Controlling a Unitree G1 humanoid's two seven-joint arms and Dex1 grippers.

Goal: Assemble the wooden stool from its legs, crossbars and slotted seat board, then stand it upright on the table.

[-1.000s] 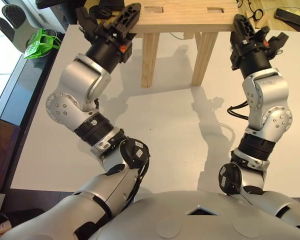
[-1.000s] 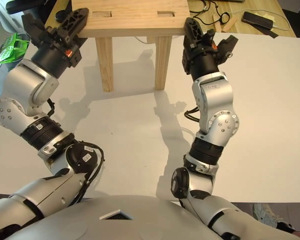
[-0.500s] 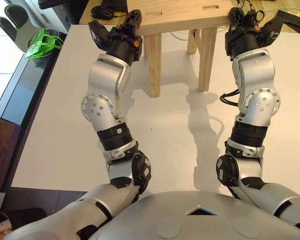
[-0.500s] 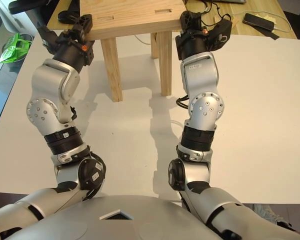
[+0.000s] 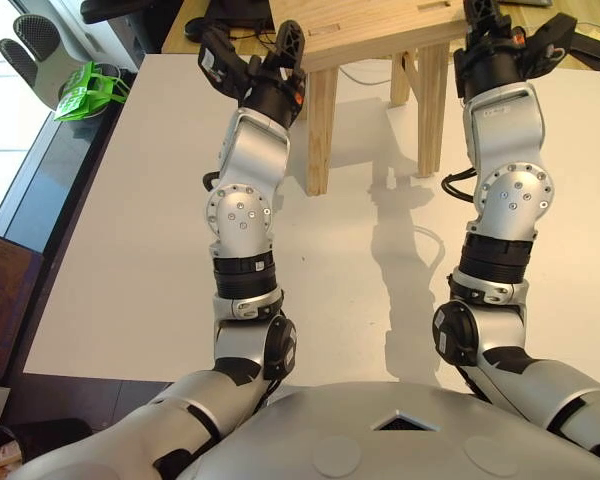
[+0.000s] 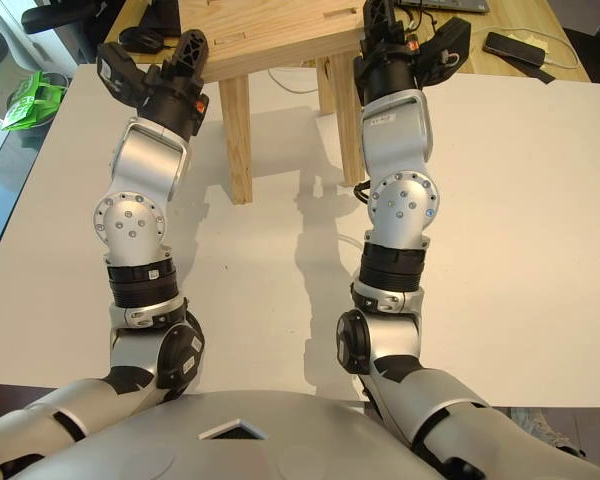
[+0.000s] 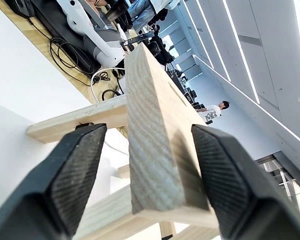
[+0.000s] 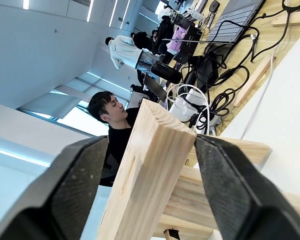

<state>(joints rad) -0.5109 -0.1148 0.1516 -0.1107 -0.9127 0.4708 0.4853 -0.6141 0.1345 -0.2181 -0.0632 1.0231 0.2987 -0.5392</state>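
Note:
The wooden stool [image 5: 321, 130] stands assembled on its legs at the far side of the white table [image 5: 130, 230], its slotted seat board [image 5: 380, 22] slightly tilted. My left gripper [image 5: 252, 50] is at the seat's left end, open, with a finger above and a finger below the board edge [image 7: 160, 150]. There is a visible gap at one pad [image 7: 75, 180]. At the seat's right end my right gripper [image 5: 515, 25] is open and straddles the board [image 8: 150, 170] in the same way. I cannot tell whether the legs' feet touch the table.
A green bag [image 5: 80, 88] lies past the table's left edge. A wooden desk behind the table holds cables and a phone [image 6: 508, 45]. The white tabletop between me and the stool is bare.
My right gripper has moved farther from me, and my left one has moved right and down. The stool went with them: its seat turned in view and its legs shifted slightly right.

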